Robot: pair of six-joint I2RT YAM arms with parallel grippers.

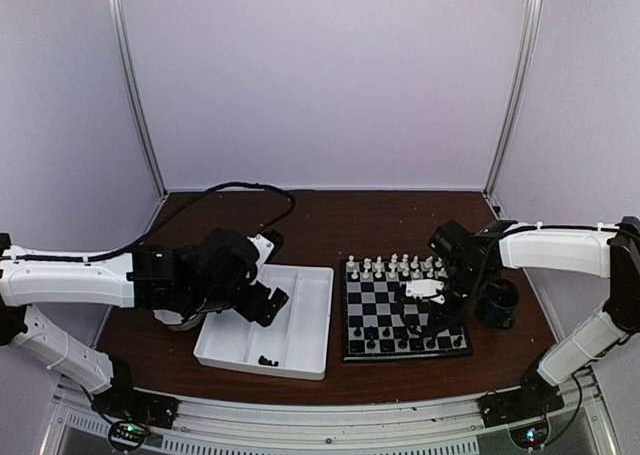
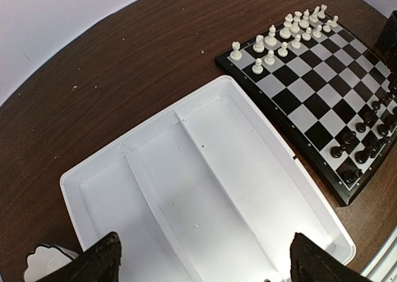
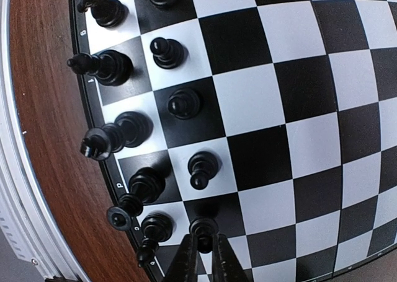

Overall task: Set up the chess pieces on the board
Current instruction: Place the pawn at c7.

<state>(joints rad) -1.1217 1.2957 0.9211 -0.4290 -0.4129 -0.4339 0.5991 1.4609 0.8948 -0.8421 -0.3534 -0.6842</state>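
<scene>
The board (image 1: pixel 385 300) lies right of centre, with white chess pieces (image 1: pixel 395 267) along its far edge and black ones (image 1: pixel 400 343) along its near edge. My right gripper (image 3: pixel 205 243) hangs over the board's near side, shut on a black pawn (image 3: pixel 203 226) that stands on a dark square in the second black row. Other black pieces (image 3: pixel 118 68) stand left of it by the border. My left gripper (image 2: pixel 205 245) is open above the white divided tray (image 2: pixel 205 170), nothing between its fingers (image 2: pixel 102 257). From there the board (image 2: pixel 310 90) shows with white pieces (image 2: pixel 285 31).
A few small black pieces lie in the white tray (image 1: pixel 310 315) near its front wall. A dark cup (image 1: pixel 498 303) stands right of the board. A white scalloped bowl (image 2: pixel 43 260) sits left of the tray. A black cable (image 1: pixel 230 190) loops behind the left arm.
</scene>
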